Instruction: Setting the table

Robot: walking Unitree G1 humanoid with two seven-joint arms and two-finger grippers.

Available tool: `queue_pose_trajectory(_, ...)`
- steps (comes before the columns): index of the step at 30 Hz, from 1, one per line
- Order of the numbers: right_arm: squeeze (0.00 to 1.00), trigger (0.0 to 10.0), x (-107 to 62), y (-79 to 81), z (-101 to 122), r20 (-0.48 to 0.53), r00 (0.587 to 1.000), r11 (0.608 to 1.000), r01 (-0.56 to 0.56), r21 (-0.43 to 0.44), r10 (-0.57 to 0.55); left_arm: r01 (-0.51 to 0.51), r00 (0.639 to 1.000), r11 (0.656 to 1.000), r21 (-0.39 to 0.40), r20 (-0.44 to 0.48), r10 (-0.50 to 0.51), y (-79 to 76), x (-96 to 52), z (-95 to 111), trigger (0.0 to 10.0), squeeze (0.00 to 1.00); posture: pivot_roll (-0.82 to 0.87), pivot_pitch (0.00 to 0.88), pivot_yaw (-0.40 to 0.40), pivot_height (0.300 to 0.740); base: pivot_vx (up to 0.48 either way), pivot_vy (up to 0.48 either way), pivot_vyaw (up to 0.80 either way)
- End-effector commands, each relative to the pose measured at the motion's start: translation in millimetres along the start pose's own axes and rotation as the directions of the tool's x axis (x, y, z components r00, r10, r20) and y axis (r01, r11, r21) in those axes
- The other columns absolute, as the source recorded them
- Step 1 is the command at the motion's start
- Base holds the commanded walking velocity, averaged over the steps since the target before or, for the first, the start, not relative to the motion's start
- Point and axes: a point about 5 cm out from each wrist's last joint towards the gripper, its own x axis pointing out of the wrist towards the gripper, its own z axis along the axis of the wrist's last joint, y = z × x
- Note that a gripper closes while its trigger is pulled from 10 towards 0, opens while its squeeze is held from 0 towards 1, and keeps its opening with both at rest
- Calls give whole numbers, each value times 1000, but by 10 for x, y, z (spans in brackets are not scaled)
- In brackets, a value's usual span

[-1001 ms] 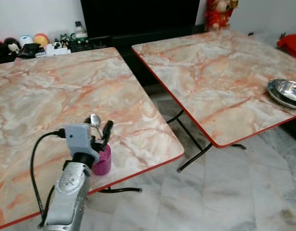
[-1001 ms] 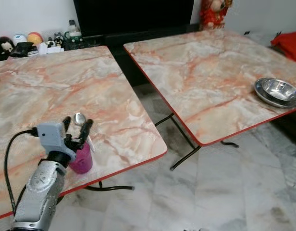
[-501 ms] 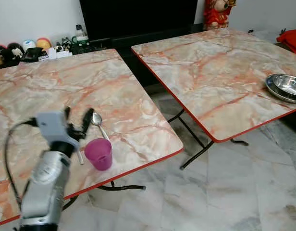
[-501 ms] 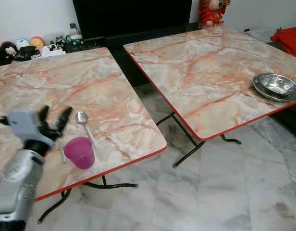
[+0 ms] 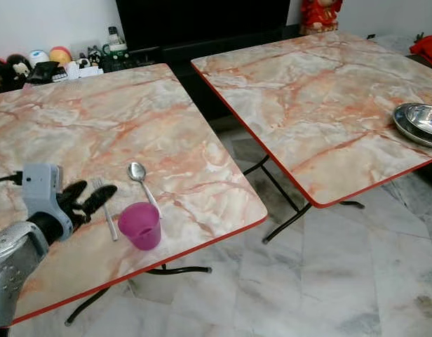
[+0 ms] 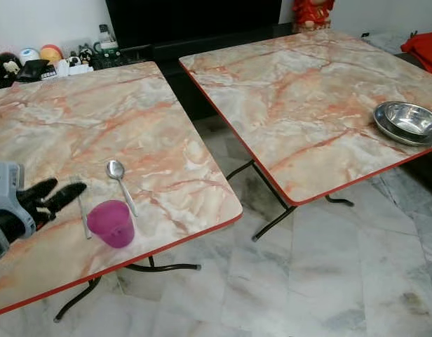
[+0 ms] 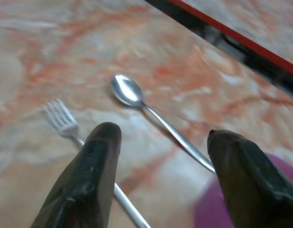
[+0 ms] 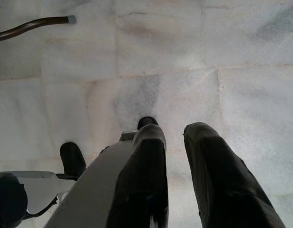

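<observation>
Down at the lower left of the head views, the left gripper (image 5: 86,200) hovers over the glossy pink-veined marble counter (image 5: 97,126), its black tapered fingers (image 7: 96,175) spread and empty; beside them lie a slim steel fork (image 5: 104,210) and spoon (image 5: 139,177), with a translucent magenta plastic cup (image 5: 141,225) near the red-trimmed edge; the right gripper (image 8: 172,175) hangs above pale floor tiles (image 8: 184,57), fingers slightly parted, empty.

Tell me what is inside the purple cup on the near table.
The purple cup stands upright beside the spoon and fork. Its visible inner wall looks empty; its bottom is hidden by the rim from this angle.
</observation>
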Motion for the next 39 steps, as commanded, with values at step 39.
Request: queue_pose_trajectory(39,0,10000,-29,-39,-122,-46,999,1000,17,4,-17,202,948,963,180,-282,-146,-329,65,-39,10000,0,54,134,25,740,0,0,0)
